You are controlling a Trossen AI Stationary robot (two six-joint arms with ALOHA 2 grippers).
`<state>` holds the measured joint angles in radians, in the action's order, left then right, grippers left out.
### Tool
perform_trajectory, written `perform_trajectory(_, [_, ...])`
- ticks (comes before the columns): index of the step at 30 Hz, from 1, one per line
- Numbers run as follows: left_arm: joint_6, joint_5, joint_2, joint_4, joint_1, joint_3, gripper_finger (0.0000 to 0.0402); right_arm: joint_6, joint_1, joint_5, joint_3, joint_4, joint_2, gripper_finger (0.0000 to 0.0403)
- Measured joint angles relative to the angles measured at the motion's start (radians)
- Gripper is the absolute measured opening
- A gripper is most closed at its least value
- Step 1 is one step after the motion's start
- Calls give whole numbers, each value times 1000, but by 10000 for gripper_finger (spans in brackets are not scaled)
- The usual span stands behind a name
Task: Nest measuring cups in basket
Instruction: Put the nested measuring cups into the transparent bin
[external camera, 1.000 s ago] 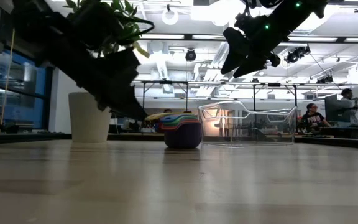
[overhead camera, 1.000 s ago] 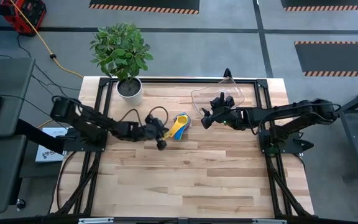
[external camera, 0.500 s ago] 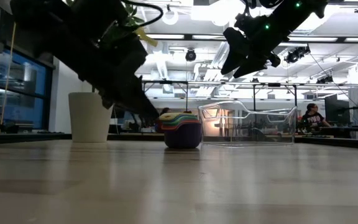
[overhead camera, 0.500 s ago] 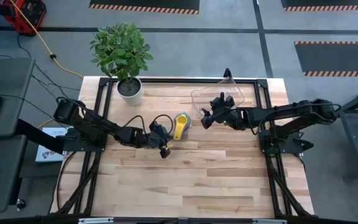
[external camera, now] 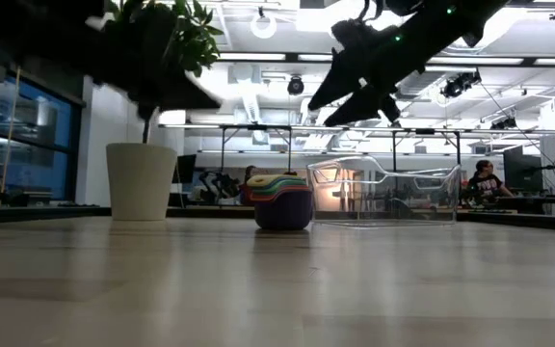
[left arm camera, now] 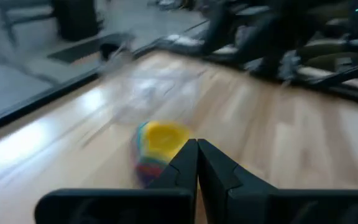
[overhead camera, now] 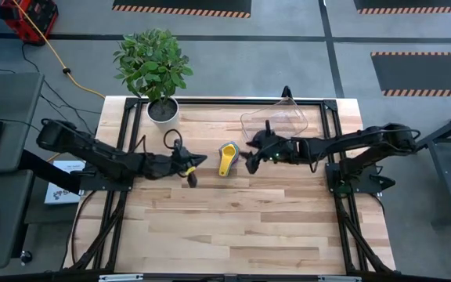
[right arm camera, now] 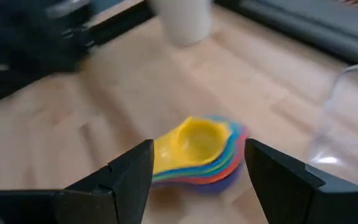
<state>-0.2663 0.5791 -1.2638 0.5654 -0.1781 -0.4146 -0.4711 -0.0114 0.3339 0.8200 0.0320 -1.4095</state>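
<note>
Your cups (overhead camera: 226,157) are nested but sit on the counter (overhead camera: 241,227), left of the basket (overhead camera: 276,121); right claw (overhead camera: 250,159) open, left claw (overhead camera: 193,168) closed, empty

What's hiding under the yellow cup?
Under the yellow cup sit the other measuring cups, stacked inside each other. Only their rims peek out: green, blue, red and purple at the bottom. Their insides are covered, so I can't see into them.

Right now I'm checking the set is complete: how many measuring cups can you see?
5 colours at least: yellow cup on top, then light blue, green, red and dark blue beneath, all one nested stack on the table beside the basket. More may be hidden inside.
</note>
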Motion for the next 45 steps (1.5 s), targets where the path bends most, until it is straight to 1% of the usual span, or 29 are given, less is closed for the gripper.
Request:
perform_trajectory(1, [-17, 7, 4, 3, 8, 23, 0, -8, 11, -24, 0, -3, 0, 243])
perform_trajectory(3, [-45, 8, -1, -7, 26, 46, 0, -50, 46, -35, 1, -11, -10, 243])
perform_trajectory(6, [-64, 8, -10, -21, 39, 63, 0, -154, 110, -17, 1, -124, -22, 243])
perform_trajectory(7, [-65, 6, -10, -16, 41, 63, 0, -186, 130, -4, 1, -163, -29, 243])
perform_trajectory(9, [-60, 4, -8, 13, 41, 62, 0, -265, 170, 55, 0, -220, -35, 243])
perform_trajectory(11, [-47, -28, -4, 14, 41, 62, 0, -339, 199, 95, 2, -220, -50, 243])
perform_trajectory(13, [-59, -49, 0, 16, 41, 62, 0, -360, 221, 106, -1, -238, -55, 243])
perform_trajectory(16, [-63, -52, 7, 9, 41, 62, 0, -411, 253, 166, 1, -234, -76, 243])
perform_trajectory(18, [-63, -53, 8, 19, 41, 60, 0, -422, 266, 175, 1, -212, -98, 243])
perform_trajectory(19, [-63, -53, 8, 17, 41, 62, 0, -417, 267, 160, 1, -209, -106, 243])
perform_trajectory(22, [-62, -53, 8, 16, 41, 62, 0, -396, 252, 52, 1, -188, -126, 244])
perform_trajectory(25, [-61, -53, 8, 16, 41, 62, 0, -388, 239, 5, 0, -185, -150, 260])
perform_trajectory(28, [-59, -53, 8, 23, 41, 62, 0, -376, 222, -30, 0, -186, -167, 295])
perform_trajectory(31, [-46, -53, 8, 26, 41, 62, 0, -377, 202, -50, 0, -179, -170, 341])
perform_trajectory(33, [-45, -53, 8, 27, 41, 62, 0, -400, 186, -50, 0, -154, -170, 370])
perform_trajectory(35, [-45, -53, 8, 31, 41, 62, 0, -436, 169, -51, 0, -122, -170, 390])
perform_trajectory(37, [-45, -53, 8, 30, 41, 62, 0, -457, 155, -52, 0, -115, -170, 397])
perform_trajectory(40, [-46, -74, 8, 29, 41, 62, 0, -463, 171, -43, 0, -137, -170, 397])
perform_trajectory(45, [-60, -87, 8, 25, 41, 62, 0, -471, 216, -102, 0, -163, -170, 397])
